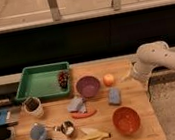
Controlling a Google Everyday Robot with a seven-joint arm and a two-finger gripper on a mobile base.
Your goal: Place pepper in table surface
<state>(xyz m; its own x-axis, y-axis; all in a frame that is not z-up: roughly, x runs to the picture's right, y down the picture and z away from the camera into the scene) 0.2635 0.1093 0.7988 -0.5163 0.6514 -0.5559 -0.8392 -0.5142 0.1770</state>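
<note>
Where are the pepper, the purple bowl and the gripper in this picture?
pepper (pixel 83 114), camera view: middle of its body.
purple bowl (pixel 89 92), camera view: front wall.
gripper (pixel 123 77), camera view: its tip, just right of the orange fruit (pixel 108 79).

The gripper (pixel 124 76) hangs over the back right of the light-brown wooden table (pixel 139 97). Just left of the gripper sit a round orange fruit (pixel 108 79) and a purple bowl (pixel 88 86). Nearer than it lie a long red pepper (pixel 83 114) and an orange bowl (pixel 126 120).
</note>
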